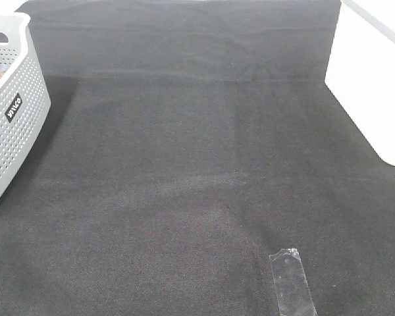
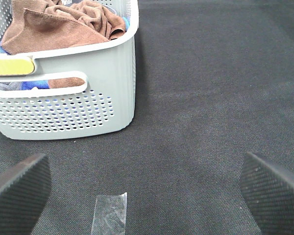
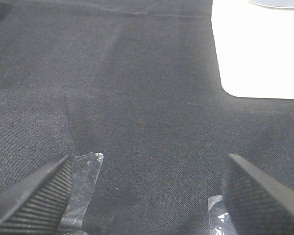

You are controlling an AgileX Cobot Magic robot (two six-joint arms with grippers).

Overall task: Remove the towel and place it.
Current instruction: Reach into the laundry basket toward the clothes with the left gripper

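Left end effector (image 2: 146, 196) and right end effector (image 3: 147, 196) spread, empty: grab not yet begun.
The towel (image 2: 68, 22) lies heaped in the basket (image 2: 88, 63) on your left; you likely need to reach in and pinch a fold.

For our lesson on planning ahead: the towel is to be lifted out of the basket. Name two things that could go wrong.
The towel lies crumpled over a blue cloth, so a grab may drag that out too. The basket looks light and may slide or tip with the pull.
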